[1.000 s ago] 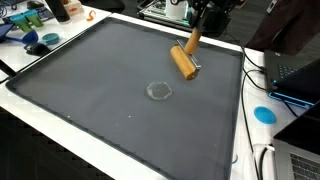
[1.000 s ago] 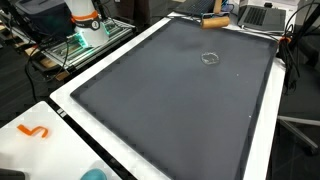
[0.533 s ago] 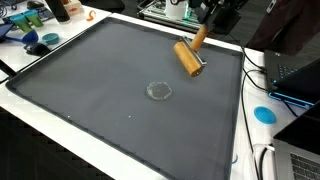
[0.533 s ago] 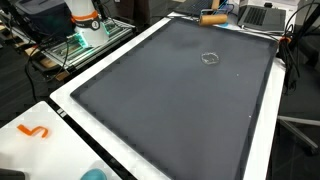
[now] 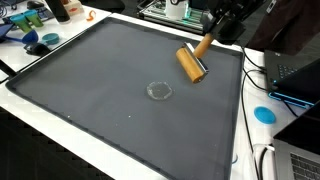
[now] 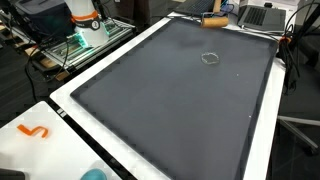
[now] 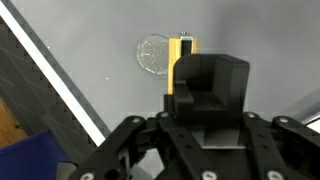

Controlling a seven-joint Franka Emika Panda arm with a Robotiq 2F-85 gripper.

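My gripper (image 5: 214,31) is shut on the orange handle (image 5: 203,44) of a wooden roller (image 5: 190,63). It holds the roller tilted over the far right part of the dark grey mat (image 5: 90,85). The roller also shows in an exterior view (image 6: 214,20) near the mat's far edge. A small clear round disc (image 5: 158,90) lies on the mat, apart from the roller. In the wrist view the gripper (image 7: 205,88) hides most of the roller (image 7: 181,52), and the disc (image 7: 151,55) lies just beside it.
The mat lies on a white table (image 5: 150,165). A blue disc (image 5: 264,114), cables and a laptop (image 5: 298,72) are at the right edge. Blue items (image 5: 45,41) and a dark bottle (image 5: 62,10) stand at the far left. An orange squiggle (image 6: 33,131) lies on a separate white table.
My gripper has carried the roller to the right and slightly toward the mat's edge, and the roller tilts more. The clear disc has not moved.
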